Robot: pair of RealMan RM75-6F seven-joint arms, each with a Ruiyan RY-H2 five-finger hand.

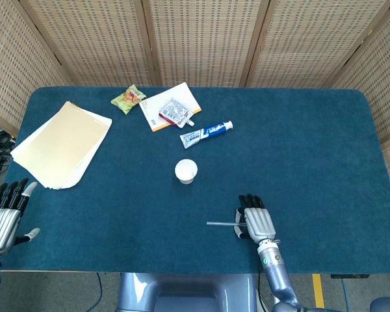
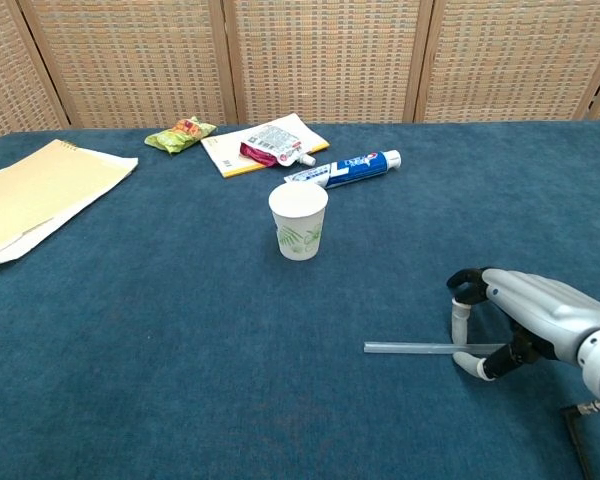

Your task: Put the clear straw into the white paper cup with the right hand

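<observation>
Grasp step: right hand (image 2: 525, 322) fingers (image 2: 461, 316) curled over near end of clear straw (image 2: 420, 348) lying flat between finger and thumb; pinch not confirmed. Next: close, lift toward white paper cup (image 2: 299, 220) beyond the fingertips.

Table (image 1: 325, 149) was covered in dark blue carpet-like cloth, with woven wicker screens (image 1: 201, 39) standing along its far edge. A toothpaste tube (image 1: 206, 133) lay roughly mid-table, cap end pointing right. Just beyond it to the left sat a white booklet (image 1: 180, 99) with an orange edge, and a red-and-white pouch (image 1: 175, 112) rested on top of that. A small green snack packet (image 1: 128, 99) lay just left of the booklet. Well left of the tube, a stack of cream paper (image 1: 62, 144) reached the table's left edge.
</observation>
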